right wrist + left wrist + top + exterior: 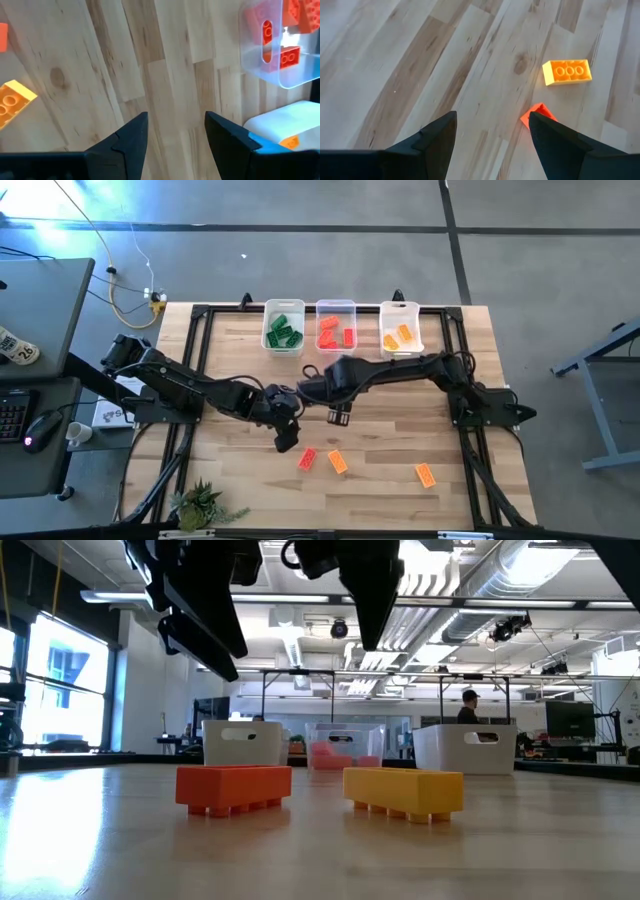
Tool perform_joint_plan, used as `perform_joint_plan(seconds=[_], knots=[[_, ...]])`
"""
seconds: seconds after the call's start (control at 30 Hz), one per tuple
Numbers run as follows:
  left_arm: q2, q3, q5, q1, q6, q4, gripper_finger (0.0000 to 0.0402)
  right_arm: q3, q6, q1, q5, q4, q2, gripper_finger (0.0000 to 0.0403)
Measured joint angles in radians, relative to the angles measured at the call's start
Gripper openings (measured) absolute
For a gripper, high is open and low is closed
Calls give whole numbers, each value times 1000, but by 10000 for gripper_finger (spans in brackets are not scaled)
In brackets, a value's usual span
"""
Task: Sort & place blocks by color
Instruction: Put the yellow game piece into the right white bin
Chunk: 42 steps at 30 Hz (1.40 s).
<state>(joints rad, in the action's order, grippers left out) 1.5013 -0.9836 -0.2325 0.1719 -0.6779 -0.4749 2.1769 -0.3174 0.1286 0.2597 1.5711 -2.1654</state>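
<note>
high: three bins (335, 307) past both claws hold sorted green, red, orange blocks; three blocks left on the wood table (400, 440). Left gripper (286, 440) hangs just beside the red block (307, 459); two orange blocks (338, 463) farther out.
low: matte studded bricks, red-orange and yellow-orange, flat on the planks.
left wrist: fingers spread, released, nothing held; red corner by one fingertip (540, 127).
right wrist: right gripper (176, 131) part-open, empty, clear bin ahead.

Green blocks (283, 332), red blocks (335, 330) and orange blocks (398, 338) in white and clear bins (284, 308); pale striped wooden table (400, 450).
</note>
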Motion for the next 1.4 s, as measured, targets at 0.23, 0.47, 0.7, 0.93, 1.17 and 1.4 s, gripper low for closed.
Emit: perform_joint_plan(seconds=[0.23, 0.47, 0.7, 0.93, 1.17, 1.4], knots=[[0, 0, 16, -1, -16, 0, 236, 0, -16, 19, 21, -1, 0, 184], [0, 0, 73, 2, -36, 1, 236, 0, -31, 42, 29, 0, 0, 184], [0, 0, 76, 28, -35, 0, 236, -173, -107, 86, 87, -1, 80, 184], [0, 0, 64, 30, -30, 3, 236, -439, -310, 123, 52, 2, 256, 184], [0, 0, 53, 30, -27, 2, 236, -637, -498, 166, -97, 0, 402, 184], [0, 0, 50, 30, -26, 1, 236, -837, -727, 241, -227, -33, 542, 184]])
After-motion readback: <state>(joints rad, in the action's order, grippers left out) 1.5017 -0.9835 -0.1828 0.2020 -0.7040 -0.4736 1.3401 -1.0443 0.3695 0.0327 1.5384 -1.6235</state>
